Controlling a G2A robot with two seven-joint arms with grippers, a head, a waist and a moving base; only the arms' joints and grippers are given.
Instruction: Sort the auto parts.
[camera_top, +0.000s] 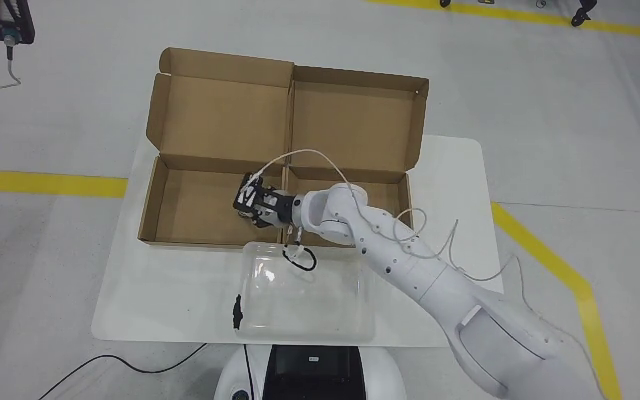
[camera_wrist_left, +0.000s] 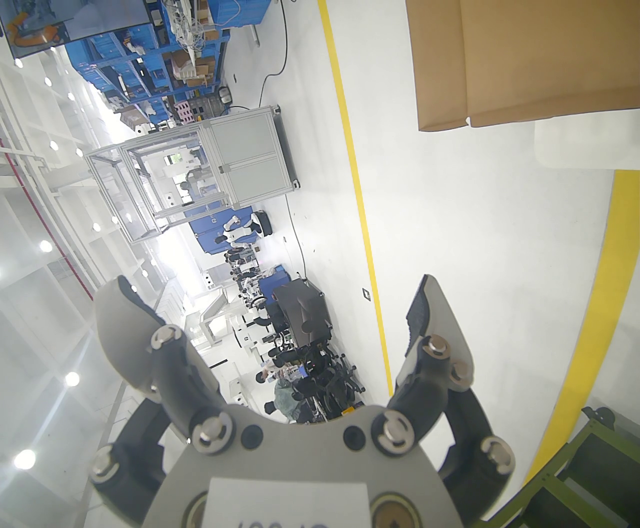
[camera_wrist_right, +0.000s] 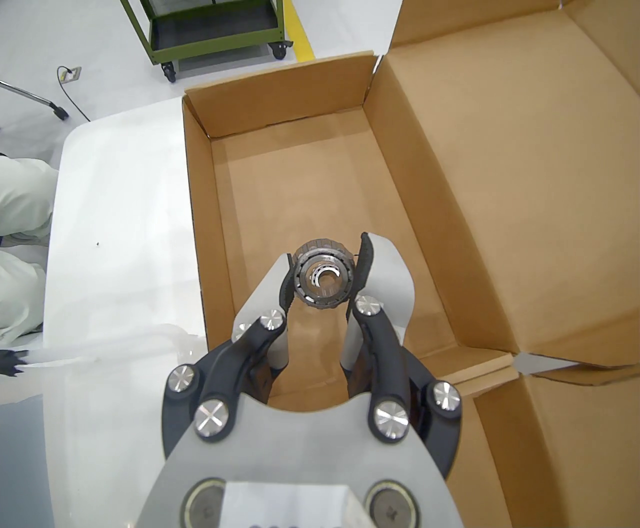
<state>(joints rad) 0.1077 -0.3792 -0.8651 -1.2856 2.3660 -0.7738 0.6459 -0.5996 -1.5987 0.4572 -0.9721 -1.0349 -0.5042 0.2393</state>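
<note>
Sm. blk item (camera_top: 237, 310) at clear tray (camera_top: 340, 312) edge, top view: type unclear, too tiny.

**No legible print**

Nothing readable anywhere. Closest to text: a white label (camera_wrist_left: 286, 502) on the mounting plate just behind the left gripper (camera_wrist_left: 272, 290), bearing only the tops of a few dark characters, too clipped to make out. Likewise behind the right gripper (camera_wrist_right: 326, 256): a second white label (camera_wrist_right: 286, 506) on the plate, marked with clipped dark strokes, illegible.
</note>
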